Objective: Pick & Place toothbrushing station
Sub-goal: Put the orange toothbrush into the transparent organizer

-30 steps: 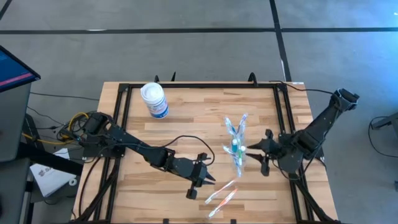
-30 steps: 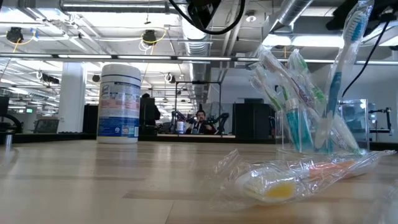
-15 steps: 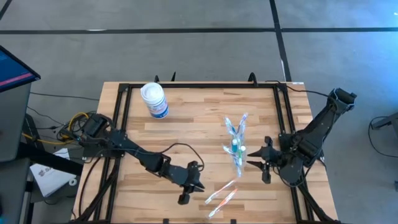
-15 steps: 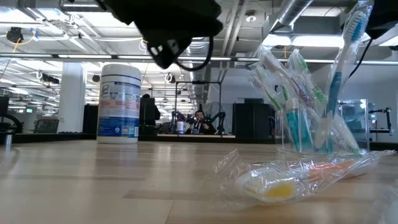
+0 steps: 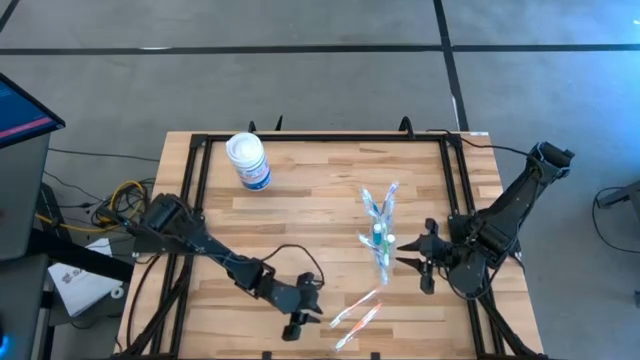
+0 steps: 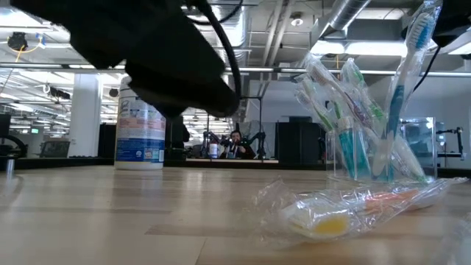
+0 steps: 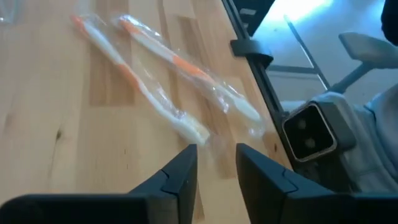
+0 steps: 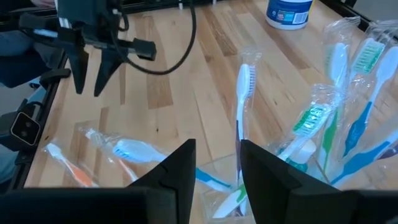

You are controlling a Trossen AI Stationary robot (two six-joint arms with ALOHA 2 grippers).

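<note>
Wrapped toothbrushes (image 5: 357, 312) lie near table's front edge (image 5: 400, 352).

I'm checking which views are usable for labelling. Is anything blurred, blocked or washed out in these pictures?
Low view: a big, dark, out-of-focus shape fills the upper left and partly hides the canister; the wrapped toothbrush up front is soft. Left wrist view: bright glare beyond the table edge; the two orange toothbrushes look slightly smeared. High view: evenly lit, sharp.
</note>
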